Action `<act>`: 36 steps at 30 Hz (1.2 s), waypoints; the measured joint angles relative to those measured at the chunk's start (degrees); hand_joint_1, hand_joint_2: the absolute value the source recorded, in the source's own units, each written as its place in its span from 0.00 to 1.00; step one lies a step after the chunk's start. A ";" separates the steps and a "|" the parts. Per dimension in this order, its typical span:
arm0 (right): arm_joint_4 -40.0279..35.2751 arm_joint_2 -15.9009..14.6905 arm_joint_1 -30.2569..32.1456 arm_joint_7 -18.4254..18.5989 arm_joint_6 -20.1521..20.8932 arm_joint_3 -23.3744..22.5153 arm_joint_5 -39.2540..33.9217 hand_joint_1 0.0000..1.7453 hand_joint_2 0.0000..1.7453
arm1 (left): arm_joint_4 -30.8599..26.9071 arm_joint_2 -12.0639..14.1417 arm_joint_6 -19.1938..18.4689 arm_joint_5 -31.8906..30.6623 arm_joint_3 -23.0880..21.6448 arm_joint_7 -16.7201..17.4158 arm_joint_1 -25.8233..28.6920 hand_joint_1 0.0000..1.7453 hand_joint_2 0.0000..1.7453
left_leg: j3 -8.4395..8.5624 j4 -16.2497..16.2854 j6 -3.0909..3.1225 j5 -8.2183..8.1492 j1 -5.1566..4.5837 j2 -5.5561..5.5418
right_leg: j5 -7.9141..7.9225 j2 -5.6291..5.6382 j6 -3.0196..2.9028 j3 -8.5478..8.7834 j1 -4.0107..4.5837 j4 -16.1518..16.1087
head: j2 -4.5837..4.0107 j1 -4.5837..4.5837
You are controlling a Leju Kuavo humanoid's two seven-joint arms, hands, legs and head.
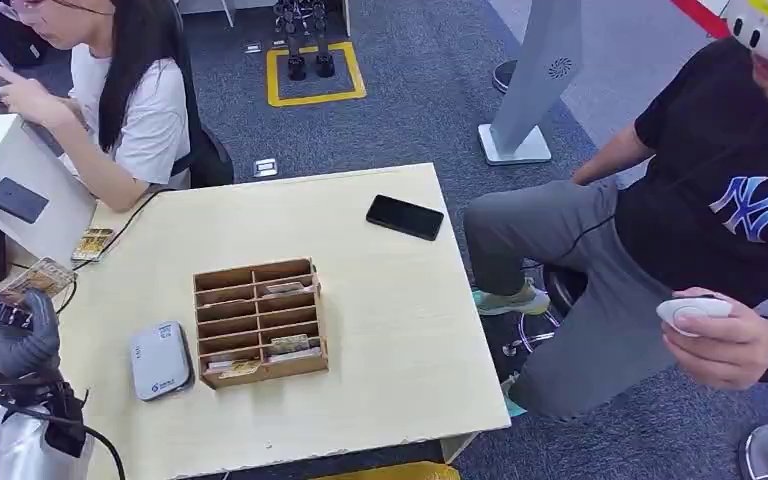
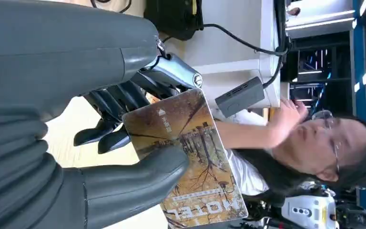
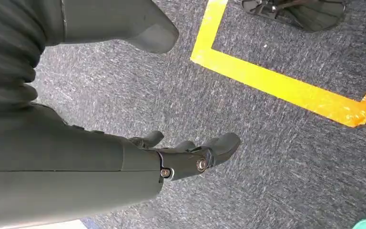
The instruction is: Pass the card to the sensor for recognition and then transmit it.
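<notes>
A: What is held at the far left?

B: A card printed with a tree scene is pinched by the left robot hand, raised above the left edge of the surface; in the left wrist view the thumb is pressed on the printed face of the card and the darker fingers are curled behind it; roughly half of the card is left free beyond the grip.

A: And the sensor?

B: A small grey reader is judged to be the sensor; it lies flat just left of the wooden organizer; the card is held well apart from it, so presentation is judged not yet done.

A: What could go wrong?

B: The card could be slid or twisted out of so narrow a pinch while it is being lowered; the reader could be nudged by the fingers beneath the card; the organizer wall could be clipped if the reader were overshot; recognition could fail if the card were presented tilted.

A: What is kept in the organizer?

B: It is divided into two columns of slots; cards are seen in an upper right slot and in the lowest slots on both sides; the remaining slots appear empty.

A: Further right?

B: A black phone lies near the far right edge; a seated person is beside the surface; the right robot hand hangs over the carpet with fingers loosely apart, nothing held.
</notes>
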 joint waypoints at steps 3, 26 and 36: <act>0.00 0.09 0.01 -0.02 0.00 0.00 0.42 0.00 1.00 | 0.00 0.00 4.82 -3.38 -0.02 -2.30 -0.34 1.00 1.00 | 0.00 0.00 0.00 0.00 0.00 0.00 | 0.00 0.01 0.00 -0.02 0.00 0.00 | 0.00 0.00; 0.00 0.39 -0.09 0.00 0.28 0.00 1.01 0.00 1.00 | 0.68 1.46 17.38 -15.69 -1.51 -6.99 -3.24 1.00 1.00 | -0.01 0.00 0.00 0.00 0.00 0.02 | 0.00 0.03 0.00 -0.03 0.00 0.00 | 0.00 -0.02; -0.02 0.50 -0.84 1.09 1.05 0.20 2.97 0.00 1.00 | 0.68 0.65 30.62 -65.80 6.87 -9.55 -7.11 1.00 1.00 | 0.00 0.00 0.00 0.01 0.00 0.09 | 0.02 0.10 0.00 -0.02 0.00 0.00 | 0.00 -0.02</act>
